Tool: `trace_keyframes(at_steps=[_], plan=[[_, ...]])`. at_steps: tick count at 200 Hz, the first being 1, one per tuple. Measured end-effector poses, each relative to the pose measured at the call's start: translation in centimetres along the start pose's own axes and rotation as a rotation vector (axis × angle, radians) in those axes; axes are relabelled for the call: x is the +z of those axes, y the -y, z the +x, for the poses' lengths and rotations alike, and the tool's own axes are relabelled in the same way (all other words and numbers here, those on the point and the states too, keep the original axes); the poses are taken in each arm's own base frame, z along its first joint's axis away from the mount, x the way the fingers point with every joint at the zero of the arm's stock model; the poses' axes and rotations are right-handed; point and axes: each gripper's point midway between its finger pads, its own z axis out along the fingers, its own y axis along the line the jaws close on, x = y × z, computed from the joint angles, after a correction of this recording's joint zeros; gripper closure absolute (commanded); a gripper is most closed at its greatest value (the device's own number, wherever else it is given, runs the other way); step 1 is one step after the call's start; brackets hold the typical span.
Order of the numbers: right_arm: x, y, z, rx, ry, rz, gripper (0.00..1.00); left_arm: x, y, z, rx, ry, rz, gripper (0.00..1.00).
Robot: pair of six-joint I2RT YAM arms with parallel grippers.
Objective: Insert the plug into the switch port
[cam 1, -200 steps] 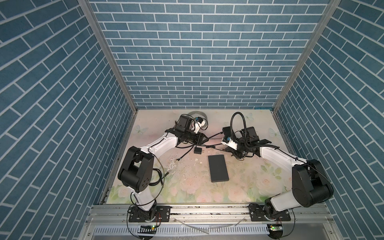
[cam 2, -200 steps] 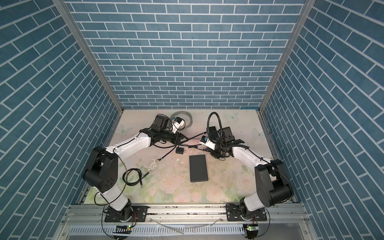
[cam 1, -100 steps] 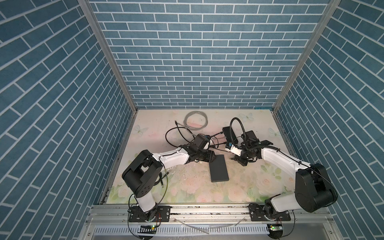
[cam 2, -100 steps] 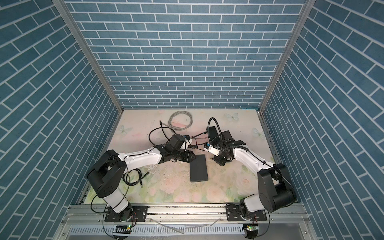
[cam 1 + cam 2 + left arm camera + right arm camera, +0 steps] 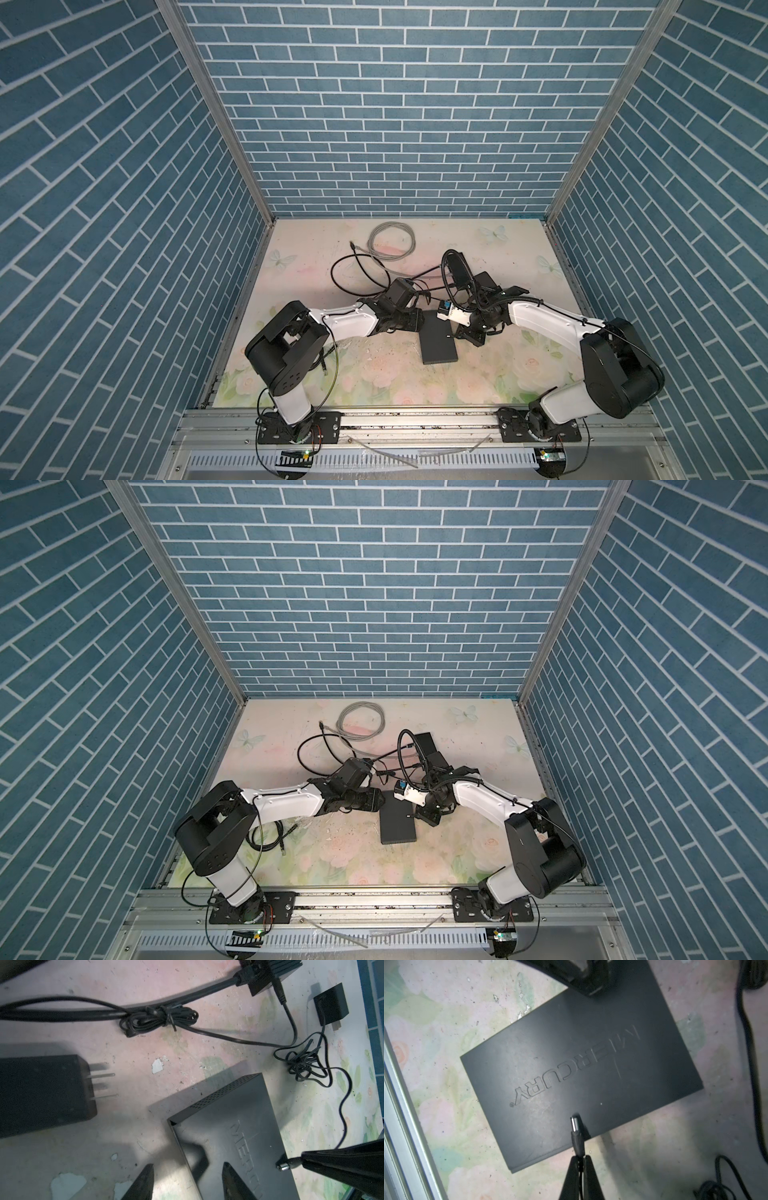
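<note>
The switch [image 5: 438, 340] [image 5: 397, 823] is a flat black box marked MERCURY [image 5: 581, 1076] lying mid-table; no port shows in any view. My right gripper [image 5: 581, 1159] [image 5: 457, 334] is shut on the rear of the black barrel plug [image 5: 576, 1126] [image 5: 284, 1165], whose metal tip hangs over the switch's top near its right edge. My left gripper [image 5: 188, 1169] [image 5: 415, 322] is open at the switch's far left corner [image 5: 239, 1126], one finger over the table and one over the lid, holding nothing.
A black power adapter [image 5: 45, 1095] with two prongs lies by the left gripper. A tied cable bundle [image 5: 160, 1020], a tangle of thin wire [image 5: 305, 1064] and a small black adapter [image 5: 330, 1003] lie behind the switch. A grey cable coil [image 5: 392, 241] sits at the back.
My left arm has swung from the back of the table forward to the switch's far left corner. My right gripper has carried the plug nearer, over the switch's right edge.
</note>
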Motion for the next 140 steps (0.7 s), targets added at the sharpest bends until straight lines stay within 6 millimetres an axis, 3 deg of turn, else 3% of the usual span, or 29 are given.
trace_keyframes(at_steps=[47,103,140], plan=[[-1.7,0.8,-0.9,0.008,0.051,0.065,1.0,0.0,0.2,-0.2,-0.002,0.009,0.008,0.46],[-2.4,3.4,2.2,0.109,-0.032,0.137,1.0,-0.2,0.4,-0.3,-0.009,0.012,0.018,0.46],[-1.7,3.2,2.6,0.118,-0.05,0.114,1.0,-0.2,1.0,0.0,-0.008,-0.004,0.043,0.45]])
